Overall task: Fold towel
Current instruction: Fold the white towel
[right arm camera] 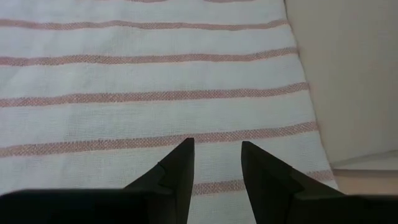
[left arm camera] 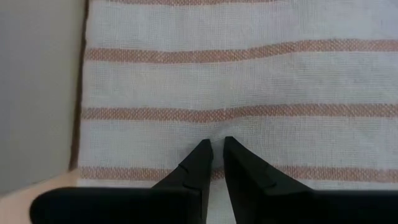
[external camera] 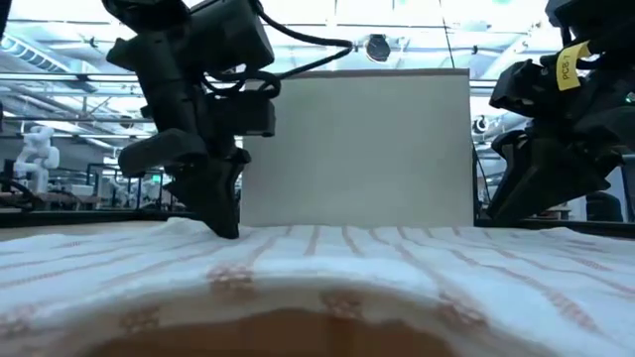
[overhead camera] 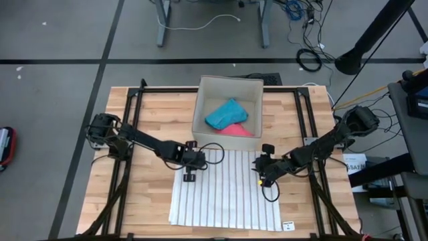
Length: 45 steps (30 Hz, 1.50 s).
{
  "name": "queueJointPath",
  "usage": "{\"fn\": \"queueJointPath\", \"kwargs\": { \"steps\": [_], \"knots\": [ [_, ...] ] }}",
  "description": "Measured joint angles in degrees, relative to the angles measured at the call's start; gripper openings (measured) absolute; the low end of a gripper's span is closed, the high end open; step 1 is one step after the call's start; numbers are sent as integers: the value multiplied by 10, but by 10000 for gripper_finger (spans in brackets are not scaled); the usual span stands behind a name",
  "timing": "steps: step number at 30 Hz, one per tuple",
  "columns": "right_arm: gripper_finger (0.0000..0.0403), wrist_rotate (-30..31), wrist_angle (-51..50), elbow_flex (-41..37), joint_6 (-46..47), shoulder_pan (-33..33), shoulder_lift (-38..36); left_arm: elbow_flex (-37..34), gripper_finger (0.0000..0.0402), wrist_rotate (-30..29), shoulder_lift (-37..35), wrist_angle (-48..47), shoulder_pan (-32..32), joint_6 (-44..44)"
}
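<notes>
From above I see the striped towel [overhead camera: 224, 189] flat before the box [overhead camera: 228, 105], whose blue cloth [overhead camera: 227, 113] the low view hides. My left gripper [overhead camera: 188, 175], nearly clenched, pinches fabric near one edge; my right gripper [overhead camera: 261, 177], fingers parted, hovers near the opposite edge.

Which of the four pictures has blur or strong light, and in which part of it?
Low view: the towel nearest the lens is blurred, bright room lights behind the box. High view: even light, soft shadows. Both wrist views: the weave is sharp, no glare.
</notes>
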Motion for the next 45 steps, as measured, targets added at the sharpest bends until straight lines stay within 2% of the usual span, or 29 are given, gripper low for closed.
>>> {"fn": "queueJointPath", "kwargs": {
  "steps": [5, 10, 16, 21, 25, 30, 36, 45],
  "knots": [
    [118, -3, 3, 2, -18, 0, -15, 40, 53, 2, -14, -28, -19, -8],
    [118, -32, -24, 12, -18, 11, -46, 84, 53, 4, -18, -56, -61, -32],
    [118, 32, -189, 24, 68, 24, -87, 95, 53, 6, -11, 101, -125, 1],
    [118, 42, -303, 24, 180, 17, -117, 96, 53, -6, 12, 243, -150, 44],
    [118, 42, -345, 24, 218, 18, -128, 96, 53, -9, 39, 309, -148, 56],
    [119, 40, -353, 24, 214, 18, -130, 96, 53, -2, 78, 405, -142, 62],
    [119, 34, -372, 23, 208, 17, -130, 96, 53, 5, 105, 421, -141, 62],
    [119, 31, -388, 23, 216, 17, -130, 96, 53, 6, 107, 424, -152, 60]
  ]
}}
